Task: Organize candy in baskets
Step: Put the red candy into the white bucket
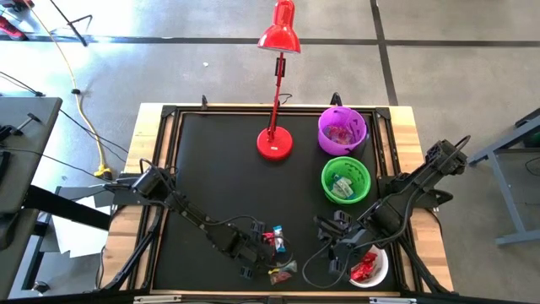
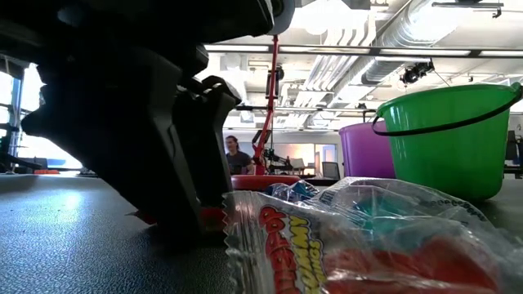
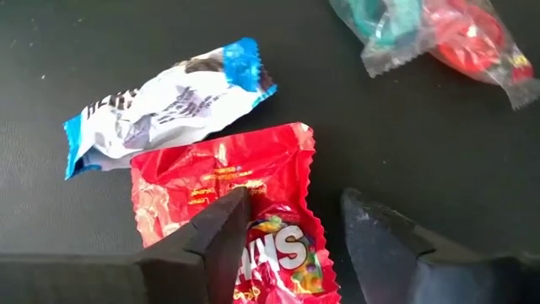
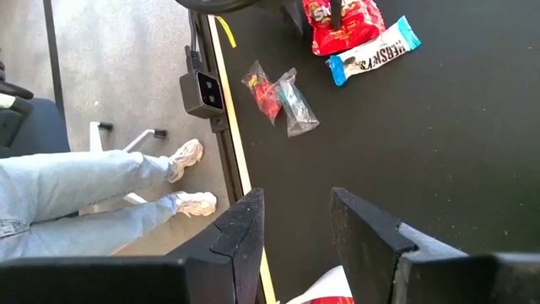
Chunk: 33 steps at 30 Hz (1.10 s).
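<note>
The right gripper [image 4: 295, 232] hangs open above the black table [image 4: 439, 127]. Near the table's edge lie a red Skittles packet [image 4: 342, 24], a blue-and-white Hershey's bar [image 4: 371, 52] and a clear gummy packet [image 4: 281, 99]. A person's legs [image 4: 93, 198] stand beside the table.

Lab; exposed ceiling ducts [image 2: 384, 33]

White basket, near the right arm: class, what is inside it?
The white basket holds red-wrapped candy. The right gripper beside it covers part of the rim; anything beneath the top sweets is hidden.
</note>
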Each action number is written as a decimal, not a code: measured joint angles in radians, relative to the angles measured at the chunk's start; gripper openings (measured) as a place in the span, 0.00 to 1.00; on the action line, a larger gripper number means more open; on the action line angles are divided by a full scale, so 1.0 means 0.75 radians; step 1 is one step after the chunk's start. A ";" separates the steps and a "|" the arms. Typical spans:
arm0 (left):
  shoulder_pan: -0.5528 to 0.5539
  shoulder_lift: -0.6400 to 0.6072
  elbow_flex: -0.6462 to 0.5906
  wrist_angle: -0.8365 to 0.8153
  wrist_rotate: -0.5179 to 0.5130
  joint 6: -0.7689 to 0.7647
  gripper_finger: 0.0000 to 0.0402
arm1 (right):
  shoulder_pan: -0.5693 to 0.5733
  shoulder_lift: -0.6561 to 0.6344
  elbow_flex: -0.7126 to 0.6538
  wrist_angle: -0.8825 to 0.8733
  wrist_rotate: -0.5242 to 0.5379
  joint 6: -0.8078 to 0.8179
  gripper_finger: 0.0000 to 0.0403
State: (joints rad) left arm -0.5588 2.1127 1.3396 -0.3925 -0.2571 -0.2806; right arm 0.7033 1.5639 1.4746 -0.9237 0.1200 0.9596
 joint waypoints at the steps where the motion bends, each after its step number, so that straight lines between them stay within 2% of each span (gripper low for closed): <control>1: 0.001 0.001 0.000 0.000 -0.001 -0.018 0.43 | 0.000 0.000 0.000 0.000 0.000 0.000 0.33; 5: 0.002 0.001 -0.001 -0.003 -0.012 -0.075 0.32 | 0.000 0.000 0.000 0.001 0.000 0.000 0.33; 13: 0.002 0.001 -0.002 -0.021 -0.061 -0.231 0.03 | 0.000 0.000 0.000 0.001 0.001 0.000 0.33; 22: -0.001 -0.010 -0.006 -0.017 -0.071 -0.374 0.01 | 0.000 0.000 0.000 0.001 0.001 0.010 0.33; 33: -0.007 -0.136 -0.014 -0.027 -0.128 -0.491 0.00 | 0.000 0.000 0.000 0.002 0.002 0.010 0.33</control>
State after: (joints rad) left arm -0.5640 2.0103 1.3290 -0.4127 -0.3531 -0.6486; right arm 0.7033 1.5639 1.4746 -0.9226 0.1212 0.9672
